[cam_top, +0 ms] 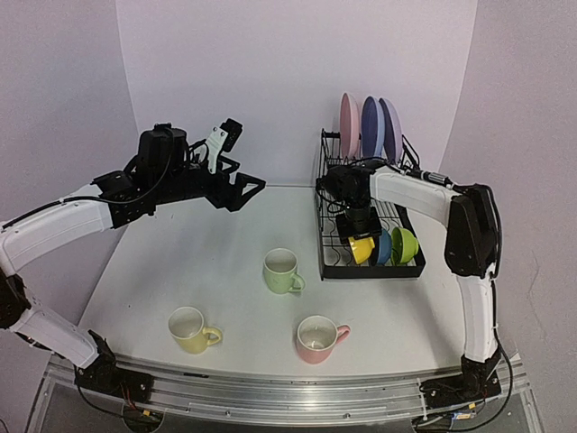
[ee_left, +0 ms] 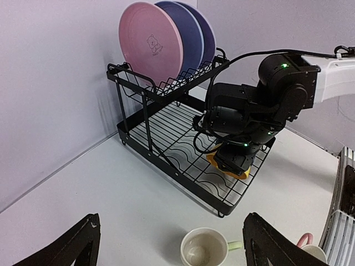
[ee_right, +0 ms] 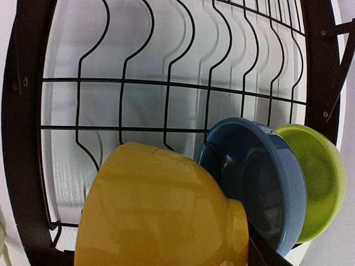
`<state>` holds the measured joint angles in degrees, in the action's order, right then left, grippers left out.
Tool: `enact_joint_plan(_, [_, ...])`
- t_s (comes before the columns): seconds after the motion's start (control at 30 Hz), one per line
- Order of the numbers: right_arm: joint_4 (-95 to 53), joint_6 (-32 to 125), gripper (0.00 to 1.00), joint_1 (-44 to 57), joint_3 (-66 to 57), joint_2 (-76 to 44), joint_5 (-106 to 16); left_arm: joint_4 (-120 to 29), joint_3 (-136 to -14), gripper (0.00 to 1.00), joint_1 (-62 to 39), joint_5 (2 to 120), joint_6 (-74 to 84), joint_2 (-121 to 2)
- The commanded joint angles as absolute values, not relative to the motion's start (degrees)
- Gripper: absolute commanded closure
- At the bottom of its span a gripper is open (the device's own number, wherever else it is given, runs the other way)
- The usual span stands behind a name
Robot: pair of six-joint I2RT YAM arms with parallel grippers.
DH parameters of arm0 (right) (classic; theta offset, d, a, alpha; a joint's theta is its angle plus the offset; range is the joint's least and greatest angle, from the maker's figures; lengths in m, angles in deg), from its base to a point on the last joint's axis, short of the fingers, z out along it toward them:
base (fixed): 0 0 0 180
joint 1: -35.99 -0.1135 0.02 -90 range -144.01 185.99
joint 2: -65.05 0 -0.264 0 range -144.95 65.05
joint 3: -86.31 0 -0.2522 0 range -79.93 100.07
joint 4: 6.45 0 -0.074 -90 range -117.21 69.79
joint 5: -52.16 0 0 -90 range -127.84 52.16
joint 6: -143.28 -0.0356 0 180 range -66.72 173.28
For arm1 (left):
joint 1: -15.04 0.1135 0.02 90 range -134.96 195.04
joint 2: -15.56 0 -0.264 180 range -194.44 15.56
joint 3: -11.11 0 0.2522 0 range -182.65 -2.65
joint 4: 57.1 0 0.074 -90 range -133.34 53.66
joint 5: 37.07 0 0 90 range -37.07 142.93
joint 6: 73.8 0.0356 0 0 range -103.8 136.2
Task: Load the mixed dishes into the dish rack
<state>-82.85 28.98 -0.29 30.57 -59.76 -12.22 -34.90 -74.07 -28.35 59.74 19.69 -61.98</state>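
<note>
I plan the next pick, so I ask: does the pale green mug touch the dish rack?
Apart. The top external view shows bare table between the pale green mug and the dish rack.

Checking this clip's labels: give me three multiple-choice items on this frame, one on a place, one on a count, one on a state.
1. Where do the mugs stand? A upper shelf; B table; C lower tray.
2. How many bowls lie in the dish rack? A one; B three; C five.
3. The left claw is: A shut on a plate; B shut on a mug; C open, empty.
Key: B, all three stand on the white tabletop; B, yellow, blue, green side by side; C, it gapes with nothing between.
</note>
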Motion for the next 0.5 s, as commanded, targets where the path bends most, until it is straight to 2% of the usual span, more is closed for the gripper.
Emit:
enact_joint_plan(0.0, [-83.28,31.29,1.0,0.25,31.22,-61.49,-12.46,-36.81,-73.93,0.12,-28.03,59.34,20.19,-60.2])
enact_joint_plan(0.47, [-83.1,30.96,1.0,1.25,31.87,-64.36,-16.26,-36.57,-74.26,0.11,-27.76,59.26,20.51,-60.36])
